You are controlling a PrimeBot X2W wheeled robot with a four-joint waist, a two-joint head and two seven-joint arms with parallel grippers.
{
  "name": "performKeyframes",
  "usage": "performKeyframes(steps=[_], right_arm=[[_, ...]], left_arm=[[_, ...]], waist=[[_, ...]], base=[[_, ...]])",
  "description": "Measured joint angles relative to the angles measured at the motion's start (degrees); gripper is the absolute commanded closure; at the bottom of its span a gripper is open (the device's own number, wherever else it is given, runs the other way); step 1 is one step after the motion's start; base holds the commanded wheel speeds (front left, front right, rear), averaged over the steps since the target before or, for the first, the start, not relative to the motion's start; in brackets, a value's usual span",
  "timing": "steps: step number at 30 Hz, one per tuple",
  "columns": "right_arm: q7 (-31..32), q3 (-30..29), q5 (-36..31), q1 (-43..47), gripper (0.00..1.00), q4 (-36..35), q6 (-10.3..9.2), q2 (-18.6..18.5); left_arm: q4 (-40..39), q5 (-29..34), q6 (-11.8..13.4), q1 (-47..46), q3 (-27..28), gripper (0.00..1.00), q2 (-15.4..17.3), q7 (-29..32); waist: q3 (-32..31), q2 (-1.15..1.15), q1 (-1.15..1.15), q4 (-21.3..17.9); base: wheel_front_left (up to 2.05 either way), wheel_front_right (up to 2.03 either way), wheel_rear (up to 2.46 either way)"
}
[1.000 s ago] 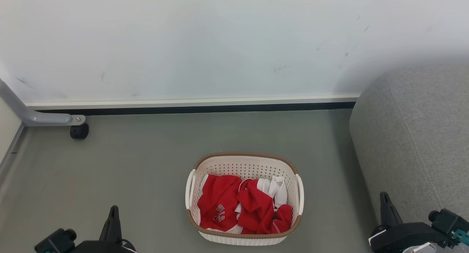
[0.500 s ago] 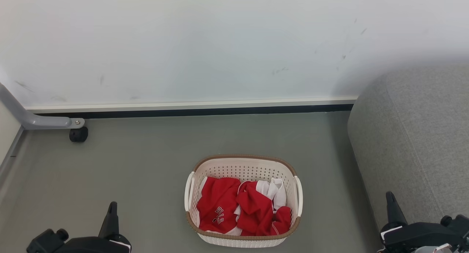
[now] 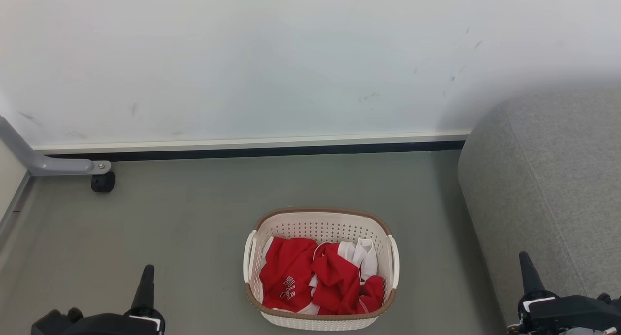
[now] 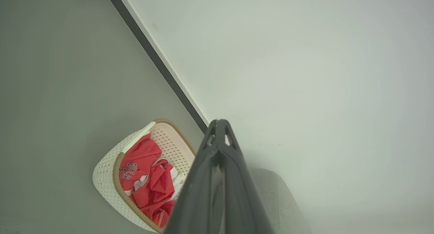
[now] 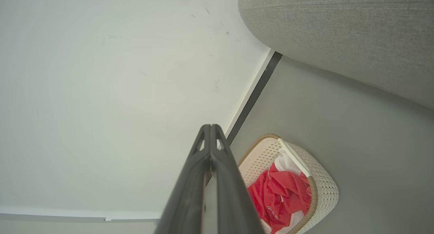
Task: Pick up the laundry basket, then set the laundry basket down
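Head view shows the cream-white, oval plastic laundry basket (image 3: 322, 226) standing upright on the smooth grey-green floor (image 3: 194, 238). It sits low in the middle of the picture, between the two arms and touched by neither. Its walls are pierced with neat rows of small round holes, and a brown woven-look rim (image 3: 321, 211) runs round the top. A slim white handle sits on each short side: the left handle (image 3: 248, 257) and the right handle (image 3: 396, 262). Inside lies crumpled red fabric with white lettering (image 3: 290, 279), bunched against a piece of white cloth (image 3: 365, 255) — the heap lies below the rim.

The left end effector (image 3: 147, 269) rises from the lower left, well apart from the basket, dark and matte, tapering to a point. In the left wrist view its fingers (image 4: 200, 186) lie pressed together along their length, with nothing between them. The right end effector (image 3: 524, 257) stands at the lower right, near a grey, coarse-woven upholstered seat (image 3: 548, 179) with a rounded edge. In the right wrist view its fingers (image 5: 190, 193) are likewise closed on nothing, meeting at the tip.

Behind the basket a dark baseboard strip (image 3: 267, 151) runs under a plain white wall (image 3: 291, 58) that is lightly scuffed. At the far left a grey metal leg (image 3: 48, 166) ends in a small black caster (image 3: 103, 182).
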Motion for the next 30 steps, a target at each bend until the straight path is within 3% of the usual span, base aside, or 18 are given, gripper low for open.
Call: performKeyframes(steps=[25, 30], right_arm=[[4.1, -4.39, 23.82, 0.01, 1.0, -0.62, 3.68, 0.25], [4.24, -4.56, 24.53, 0.01, 1.0, -0.67, 3.86, 0.26]], left_arm=[[-0.59, -20.94, -3.85, -1.07, 3.03, 1.0, -0.65, 4.94], [-0.68, -22.23, -3.98, -1.09, 3.13, 1.0, -0.69, 5.05]], waist=[[-1.03, 0.0, 0.0, -0.53], [-1.05, 0.0, 0.0, -0.54]], base=[[0.0, 0.0, 0.0], [0.0, 0.0, 0.0]])
